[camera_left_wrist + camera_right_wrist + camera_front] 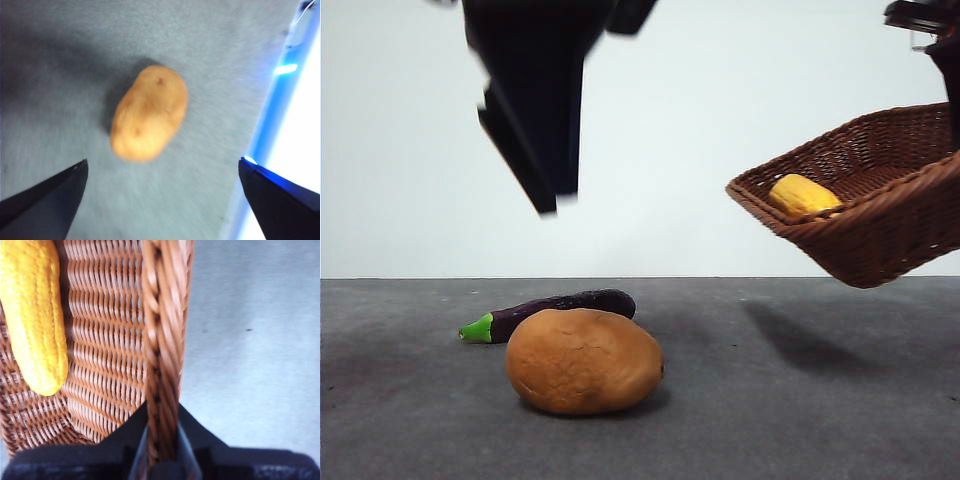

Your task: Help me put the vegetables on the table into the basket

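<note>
A big tan-brown potato (pixel 584 360) lies on the dark grey table (pixel 800 420), with the slim purple eggplant (pixel 552 312) right behind it. My left gripper (pixel 548 195) hangs open above them, and in the left wrist view the potato (pixel 149 112) sits ahead of the jaws of the left gripper (pixel 162 175). At the right the wicker basket (pixel 880 215) is held tilted in the air, with the small yellow piece (pixel 803 195) inside. My right gripper (pixel 162 440) is shut on the basket's braided rim (pixel 162 340), beside the yellow piece (pixel 34 315).
A plain white wall stands behind the table. The basket's shadow (pixel 805 335) falls on the table at the right. A bright blue-white strip (pixel 287 110) runs along the table edge in the left wrist view.
</note>
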### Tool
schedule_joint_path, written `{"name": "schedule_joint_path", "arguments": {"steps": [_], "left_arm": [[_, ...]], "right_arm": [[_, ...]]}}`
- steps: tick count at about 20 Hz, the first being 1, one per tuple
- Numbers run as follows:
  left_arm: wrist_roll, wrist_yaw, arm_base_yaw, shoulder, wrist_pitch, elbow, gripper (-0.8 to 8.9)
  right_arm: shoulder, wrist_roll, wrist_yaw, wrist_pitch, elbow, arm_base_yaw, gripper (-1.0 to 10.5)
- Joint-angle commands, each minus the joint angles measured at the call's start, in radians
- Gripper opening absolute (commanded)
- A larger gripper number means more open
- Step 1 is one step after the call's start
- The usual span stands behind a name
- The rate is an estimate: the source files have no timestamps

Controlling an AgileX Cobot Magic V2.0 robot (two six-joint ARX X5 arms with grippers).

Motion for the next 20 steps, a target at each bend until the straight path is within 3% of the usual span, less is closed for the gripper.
{"name": "schedule_joint_path", "arguments": {"steps": [1,3,5,14,20], "left_arm": [[0.099,0.003,0.003,0.009,0.103,-0.08,5.4],[0.116,0.002,0.0,0.009,0.179,-0.098,6.4],[0.122,0.002,0.001,0.009,0.234,-0.098,6.4],[0.127,-0.012,0.006,0.133,0.174,-0.098,6.92],[0.118,-0.031,0.007,0.21,0.243,-0.098,6.86]], "right_arm": [[0.007,-0.027,-0.015,0.005,-0.005,-0.024,-0.2],[0.007,-0.036,-0.017,0.005,-0.005,-0.039,-0.2],[0.007,-0.037,-0.032,0.004,-0.005,-0.043,-0.2],[0.01,-0.041,-0.059,0.007,-0.005,-0.043,-0.2],[0.01,-0.045,-0.059,0.006,-0.005,-0.043,-0.2]]}}
